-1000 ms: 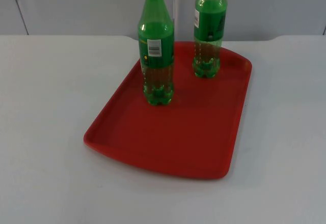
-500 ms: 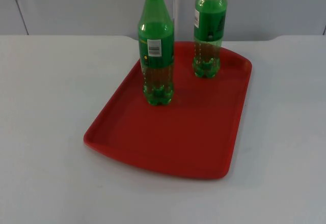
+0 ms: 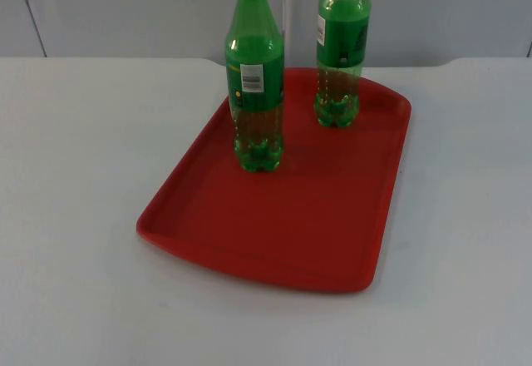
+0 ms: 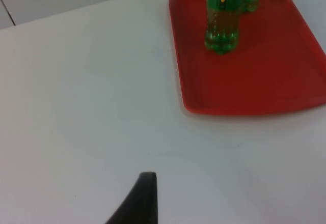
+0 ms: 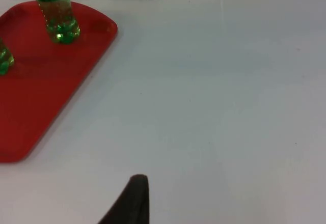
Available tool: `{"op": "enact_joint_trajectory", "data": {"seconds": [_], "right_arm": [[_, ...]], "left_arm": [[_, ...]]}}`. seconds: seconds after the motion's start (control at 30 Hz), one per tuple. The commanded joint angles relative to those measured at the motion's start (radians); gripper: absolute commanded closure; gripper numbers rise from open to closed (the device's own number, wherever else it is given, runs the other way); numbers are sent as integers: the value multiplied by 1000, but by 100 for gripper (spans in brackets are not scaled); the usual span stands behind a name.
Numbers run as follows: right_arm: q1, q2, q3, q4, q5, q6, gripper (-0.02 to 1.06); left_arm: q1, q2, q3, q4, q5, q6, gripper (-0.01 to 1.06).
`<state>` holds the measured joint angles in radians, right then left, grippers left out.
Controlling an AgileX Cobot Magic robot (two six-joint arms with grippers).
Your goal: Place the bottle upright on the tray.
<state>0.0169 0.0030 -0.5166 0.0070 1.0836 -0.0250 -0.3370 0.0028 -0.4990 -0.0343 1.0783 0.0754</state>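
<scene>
Nothing had moved since the earlier frames, as far as I could tell from the top view — both bottles and the tray sat exactly where they had been. One green bottle with a black cap [image 3: 254, 75] stood upright on the red tray [image 3: 283, 233], towards its far left part, and a second green bottle [image 3: 341, 50] stood upright near the tray's far right corner, well apart from the first; its top ran out of the picture, so I could not say whether it was capped. From the left wrist view I saw the capped bottle's base [image 4: 222, 28] planted flat on the tray floor with the other bottle just behind it, and from the right wrist view the second bottle's base [image 5: 57, 18] stood equally square on the red surface. I judged the placing step done, with both arms drawn back over the white table [image 3: 75, 216] and waiting. The next move, in my reading, called for little more than holding clear of the tray so as not to knock either bottle. Of the left gripper [image 4: 140, 198] I saw a single black fingertip over bare table, touching nothing; the same went for the right gripper [image 5: 133, 198]. How far either stood open I could not tell — neither visibly held anything.
</scene>
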Motion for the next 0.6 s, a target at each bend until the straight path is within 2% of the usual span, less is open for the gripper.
{"op": "enact_joint_trajectory", "data": {"seconds": [0.0, 0.23, 0.57], "right_arm": [[5, -3, 3, 4, -4, -9, -1], [5, -3, 3, 4, -4, -9, -1], [5, -3, 3, 4, -4, -9, -1]], "left_arm": [[1, -3, 5, -2, -3, -1, 0], [10, -3, 5, -2, -3, -1, 0], [164, -3, 5, -2, -3, -1, 0]]}}
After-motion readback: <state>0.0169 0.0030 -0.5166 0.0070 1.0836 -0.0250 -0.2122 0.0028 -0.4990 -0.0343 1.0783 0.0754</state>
